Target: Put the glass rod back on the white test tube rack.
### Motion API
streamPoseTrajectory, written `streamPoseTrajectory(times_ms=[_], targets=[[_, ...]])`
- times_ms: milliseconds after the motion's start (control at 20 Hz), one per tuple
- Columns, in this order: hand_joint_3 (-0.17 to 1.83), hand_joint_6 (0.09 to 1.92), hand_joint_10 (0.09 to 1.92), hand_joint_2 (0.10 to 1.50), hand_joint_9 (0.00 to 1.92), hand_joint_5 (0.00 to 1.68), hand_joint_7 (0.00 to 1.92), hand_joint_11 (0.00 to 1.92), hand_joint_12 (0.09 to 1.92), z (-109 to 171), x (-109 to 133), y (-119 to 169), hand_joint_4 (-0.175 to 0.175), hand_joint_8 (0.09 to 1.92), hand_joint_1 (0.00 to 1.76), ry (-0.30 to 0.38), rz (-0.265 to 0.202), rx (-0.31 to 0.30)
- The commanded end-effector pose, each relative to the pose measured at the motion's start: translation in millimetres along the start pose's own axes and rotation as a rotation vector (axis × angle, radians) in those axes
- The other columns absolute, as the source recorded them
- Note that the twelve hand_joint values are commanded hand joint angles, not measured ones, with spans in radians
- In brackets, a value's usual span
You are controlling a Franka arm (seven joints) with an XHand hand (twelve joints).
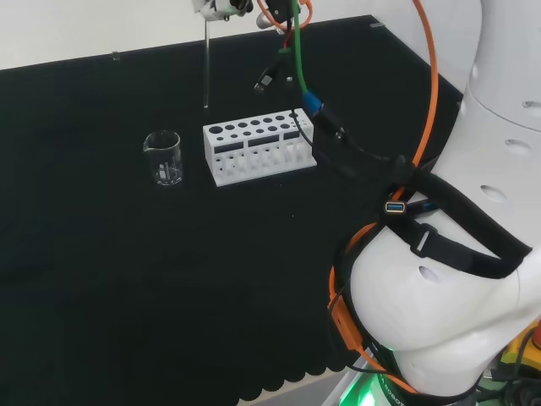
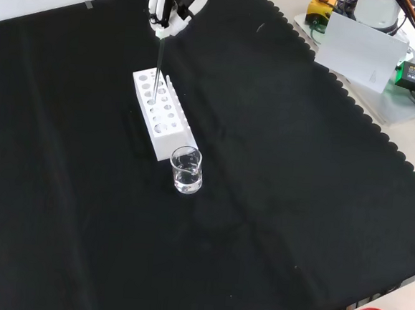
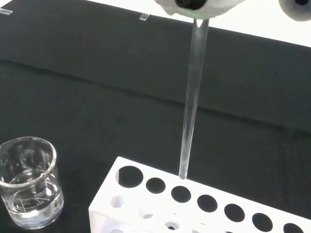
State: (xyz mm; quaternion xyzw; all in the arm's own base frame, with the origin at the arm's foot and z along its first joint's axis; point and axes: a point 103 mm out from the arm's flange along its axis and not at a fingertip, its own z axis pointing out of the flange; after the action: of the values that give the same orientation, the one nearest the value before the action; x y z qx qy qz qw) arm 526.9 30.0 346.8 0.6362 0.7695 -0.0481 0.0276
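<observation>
Head view. Hand at the top edge, mostly cut off; it grips the upper end of the glass rod, which hangs straight down. The rod's lower tip is above the cloth, just beyond the far left corner of the white rack. The rack sits mid-bench with its long side running left to right and rows of round holes on top. A small beaker stands just left of the rack, apart from it. Black cloth lies bare on the near side, with wide open room there. The arm's white links fill the right side; orange, green and black cables drape down past the rack's right end.

Front view. Hand comes in at the top, fingers curled round the rod. The rod drops toward the far end of the rack, its tip at about the level of the holes. Whether the tip has entered a hole cannot be told here. The beaker stands just in front of the rack's near end, with a little clear liquid in it. Bare cloth lies left, right and near. The scalloped cloth edge runs down the right side, well apart from the rack.

Wrist view. Fingers pinch the rod at its top. The tip hangs just above the rack, close over the far row of holes and not in one. The beaker stands beside the rack's end.
</observation>
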Motion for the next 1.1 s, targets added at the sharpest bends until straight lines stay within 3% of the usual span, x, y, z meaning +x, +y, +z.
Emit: streamPoseTrajectory(times_ms=[50,1100], targets=[[-0.17,0.09,0.14,1.04,1.84,1.42,1.46,1.61,0.54,-0.2,-1.1,-1.0,-0.175,0.44,1.33,0.007,-0.001,-0.004],[-0.17,0.09,0.14,1.04,1.84,1.42,1.46,1.61,0.54,11.7,-7.3,1.6,-0.175,0.44,1.33,0.015,-0.003,0.015]])
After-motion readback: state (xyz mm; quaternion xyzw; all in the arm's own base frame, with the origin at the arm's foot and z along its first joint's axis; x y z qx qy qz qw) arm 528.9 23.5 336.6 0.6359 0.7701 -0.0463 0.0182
